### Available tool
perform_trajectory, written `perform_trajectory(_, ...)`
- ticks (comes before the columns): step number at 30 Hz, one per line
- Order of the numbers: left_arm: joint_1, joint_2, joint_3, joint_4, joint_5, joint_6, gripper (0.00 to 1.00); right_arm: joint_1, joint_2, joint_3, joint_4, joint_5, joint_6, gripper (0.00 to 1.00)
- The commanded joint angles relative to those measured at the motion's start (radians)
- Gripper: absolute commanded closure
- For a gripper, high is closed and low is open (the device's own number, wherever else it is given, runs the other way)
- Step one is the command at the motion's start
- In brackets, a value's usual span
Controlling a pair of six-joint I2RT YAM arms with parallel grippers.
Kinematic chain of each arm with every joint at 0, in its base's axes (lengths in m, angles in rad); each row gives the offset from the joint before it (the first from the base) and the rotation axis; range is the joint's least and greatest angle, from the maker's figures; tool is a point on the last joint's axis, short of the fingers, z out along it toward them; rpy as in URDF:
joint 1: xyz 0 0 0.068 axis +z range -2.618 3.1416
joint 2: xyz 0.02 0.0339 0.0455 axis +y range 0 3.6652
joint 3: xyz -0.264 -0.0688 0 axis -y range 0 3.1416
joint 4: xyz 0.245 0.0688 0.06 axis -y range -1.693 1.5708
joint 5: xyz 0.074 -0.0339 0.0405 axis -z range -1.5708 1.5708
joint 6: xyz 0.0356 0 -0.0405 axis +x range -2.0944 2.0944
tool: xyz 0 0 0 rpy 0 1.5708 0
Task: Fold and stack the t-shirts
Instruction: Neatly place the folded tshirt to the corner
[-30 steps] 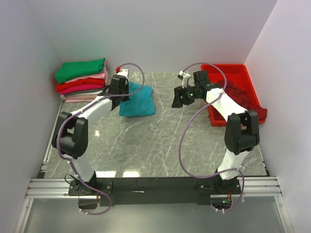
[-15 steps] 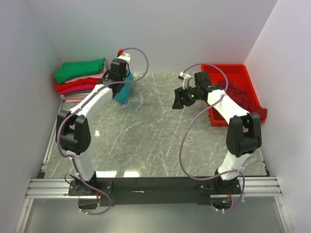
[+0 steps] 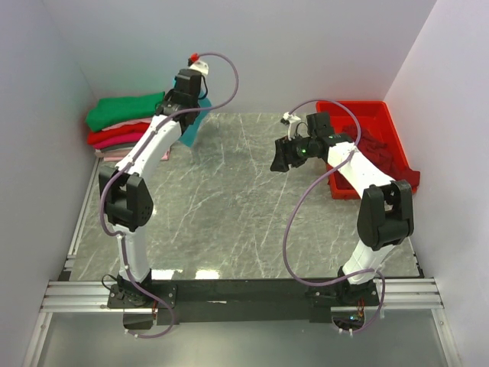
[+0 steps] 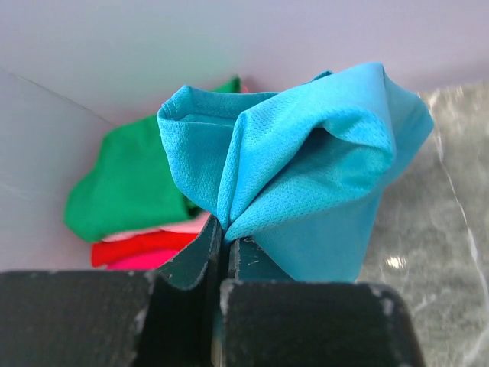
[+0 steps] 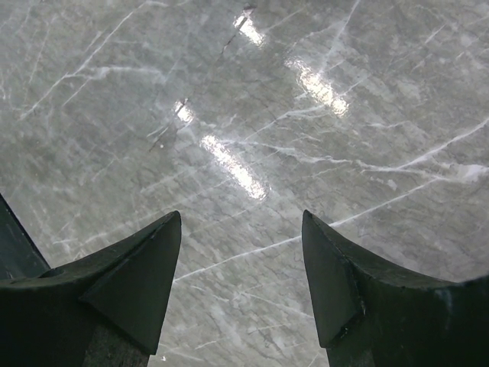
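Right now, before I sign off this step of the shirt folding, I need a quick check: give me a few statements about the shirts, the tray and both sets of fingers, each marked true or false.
1. The left fingers are shut on the teal shirt. True.
2. The teal shirt lies spread flat on the table. False: it hangs bunched from the left fingers, next to the stack.
3. The right fingers are open and hold nothing. True.
4. The green shirt is at the bottom of the stack. False: it lies on top.
5. The red tray is empty. False: dark maroon cloth lies in it.
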Motion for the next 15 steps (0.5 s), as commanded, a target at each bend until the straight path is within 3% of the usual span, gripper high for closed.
perform_trajectory(1,0.009,0.000,0.120,0.009,-0.045,0.046,1.00,0.005,-0.052,-0.011,0.030,-0.027,-0.010,0.29)
perform_trajectory(15,0.045,-0.023,0.228,0.035,-0.090,0.102,1.00,-0.003,-0.064,-0.018,0.036,-0.039,-0.005,0.29)
